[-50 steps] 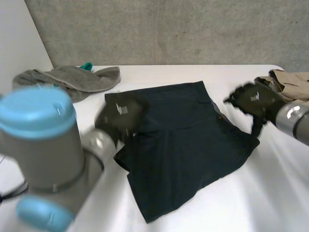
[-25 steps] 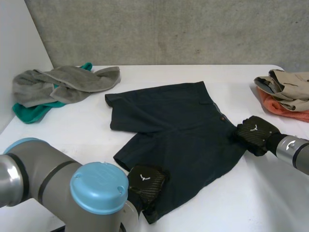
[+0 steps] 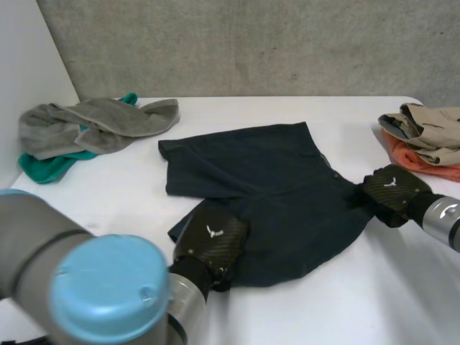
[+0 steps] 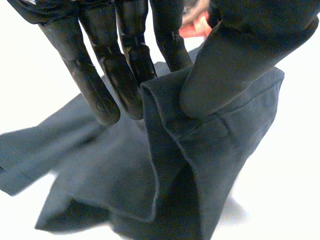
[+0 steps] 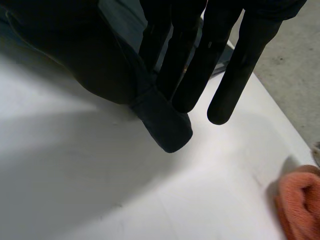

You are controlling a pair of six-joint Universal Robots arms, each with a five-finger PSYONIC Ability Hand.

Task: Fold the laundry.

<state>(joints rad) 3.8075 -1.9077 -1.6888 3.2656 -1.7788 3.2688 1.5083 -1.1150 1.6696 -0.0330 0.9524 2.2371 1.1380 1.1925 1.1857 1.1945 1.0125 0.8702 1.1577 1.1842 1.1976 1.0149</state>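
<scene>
We see a pair of dark navy shorts [image 3: 273, 187] spread on the white table [image 3: 359, 302], roughly in its middle, with the waistband towards the right and the legs towards the left. Our left hand [image 3: 213, 239] sits at the near edge of the shorts, on the hem of the leg nearest that arm. In its wrist view the thumb presses the hem against the fingers, so the hand is clamped on the cloth, and the pinched edge stands up off the table in a loose fold while the rest of the shorts [image 4: 100, 170] trails down flat beneath it. Our right hand [image 3: 392, 190] is at the opposite side of the garment, on the outer edge that points towards that arm. In its wrist view the fingers run straight and a small dark corner of the shorts [image 5: 162, 122] is caught between them and the thumb, just above the tabletop. At the far left corner of the table we see a grey towel [image 3: 100, 118] heaped over a teal cloth [image 3: 43, 167], well apart from the shorts. At the far right a beige garment [image 3: 431, 133] lies on top of an orange cloth [image 3: 413, 158], near our right hand but not touching it
</scene>
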